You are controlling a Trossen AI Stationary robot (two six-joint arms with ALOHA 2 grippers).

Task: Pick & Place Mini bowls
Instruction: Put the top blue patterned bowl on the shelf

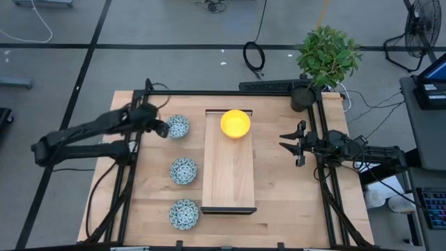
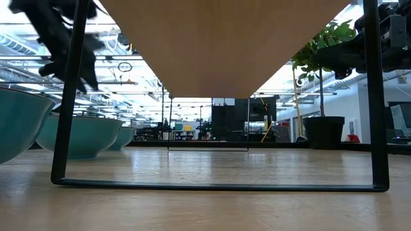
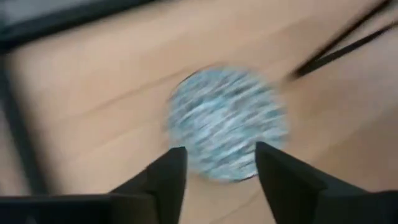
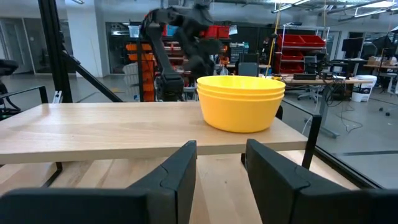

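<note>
A stack of plain yellow mini bowls (image 1: 235,123) stands on the far end of the raised wooden tray (image 1: 228,181); the right wrist view shows their nested rims (image 4: 241,102). Three blue-green patterned bowls sit on the table left of the tray: far (image 1: 179,126), middle (image 1: 183,170), near (image 1: 184,213). My left gripper (image 1: 164,129) is open beside and above the far patterned bowl (image 3: 227,124), whose near rim shows between its fingers. My right gripper (image 1: 288,143) is open to the right of the tray, pointing at the yellow stack.
The tray stands on a thin black metal frame (image 2: 218,185) with open space beneath it. A potted plant (image 1: 326,57) sits at the table's far right corner. Black rails border the table (image 1: 317,125). Bare wood lies between the tray and my right gripper.
</note>
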